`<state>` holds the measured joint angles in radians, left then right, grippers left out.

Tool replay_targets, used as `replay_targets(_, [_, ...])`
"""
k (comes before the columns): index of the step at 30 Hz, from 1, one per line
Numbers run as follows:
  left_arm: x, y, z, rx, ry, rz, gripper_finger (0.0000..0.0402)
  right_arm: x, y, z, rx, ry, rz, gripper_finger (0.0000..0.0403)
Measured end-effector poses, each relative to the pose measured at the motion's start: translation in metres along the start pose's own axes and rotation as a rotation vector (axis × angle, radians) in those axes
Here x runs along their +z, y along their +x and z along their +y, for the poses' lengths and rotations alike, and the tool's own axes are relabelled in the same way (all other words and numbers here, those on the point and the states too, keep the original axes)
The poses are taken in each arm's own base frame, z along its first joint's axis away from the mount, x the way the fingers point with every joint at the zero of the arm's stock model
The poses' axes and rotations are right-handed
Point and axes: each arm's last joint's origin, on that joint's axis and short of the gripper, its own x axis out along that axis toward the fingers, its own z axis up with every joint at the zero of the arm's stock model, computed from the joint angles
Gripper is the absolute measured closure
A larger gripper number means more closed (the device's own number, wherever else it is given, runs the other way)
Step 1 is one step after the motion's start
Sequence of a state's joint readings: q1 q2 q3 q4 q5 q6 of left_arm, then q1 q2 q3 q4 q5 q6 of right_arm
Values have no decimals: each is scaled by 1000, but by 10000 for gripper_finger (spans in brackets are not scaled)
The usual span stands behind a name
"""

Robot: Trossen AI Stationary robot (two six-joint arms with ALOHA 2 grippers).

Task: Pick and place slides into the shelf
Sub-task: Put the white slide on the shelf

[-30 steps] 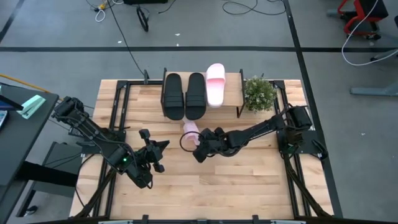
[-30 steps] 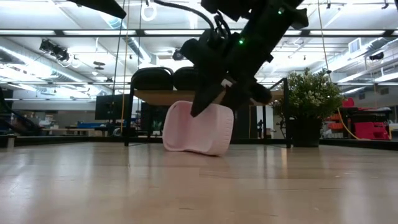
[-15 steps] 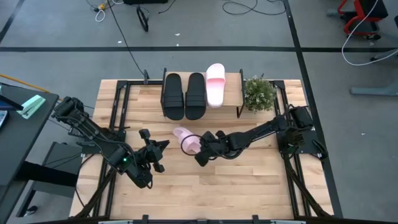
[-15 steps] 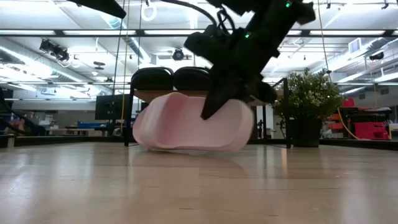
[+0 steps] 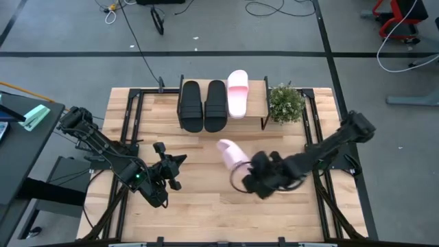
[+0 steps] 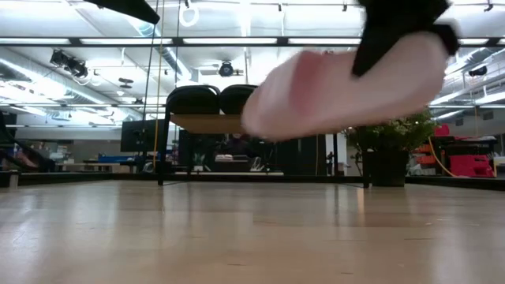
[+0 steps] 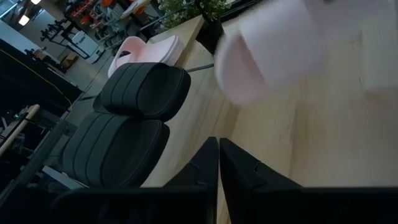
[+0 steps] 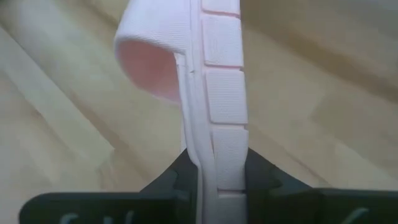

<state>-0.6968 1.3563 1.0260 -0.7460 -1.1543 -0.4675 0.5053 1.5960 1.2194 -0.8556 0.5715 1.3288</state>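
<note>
Two black slides and one pink slide lie soles down on the shelf at the table's far side. My right gripper is shut on a second pink slide right of the table's middle. In the low view that slide hangs well above the tabletop. My left gripper waits shut over the left half of the table, touching nothing; in its own wrist view the shut fingers point toward the black slides. My right gripper pinches one end of the pink slide's sole between its two fingers, one finger on the ribbed underside and one on the footbed side. The slide runs on away from the fingers, strap at the farther part. It is turned on edge and lifted clear of the table.
A small potted plant stands just right of the shelf. Bare board shows on the shelf right of the pink slide. Black frame rails run along the table's left and right sides. Open wooden tabletop lies toward the near edge.
My right gripper has gone up and toward the table's right and near edges with the pink slide. The slide, which stood on its edge on the table in front of the shelf, now hangs clear of the wood.
</note>
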Motion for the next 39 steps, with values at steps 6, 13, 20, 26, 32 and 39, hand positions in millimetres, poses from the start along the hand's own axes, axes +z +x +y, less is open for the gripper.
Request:
replay_targets(6, [0,0,0,0,0,0,372,5,-63,-31,11,107,-306,330])
replay_targets(13, [0,0,0,0,-1,0,381,42,-91,-66,-13,243,-657,330])
replay_targets(20, [0,0,0,0,-1,0,383,88,-76,-94,-187,385,-718,330])
replay_targets(26, [0,0,0,0,-1,0,373,124,-51,-116,-324,467,-608,330])
replay_targets(32, [0,0,0,0,0,0,377,168,-36,-123,-179,447,-516,330])
replay_targets(39, [0,0,0,0,0,0,385,194,-31,-138,-73,504,-512,330])
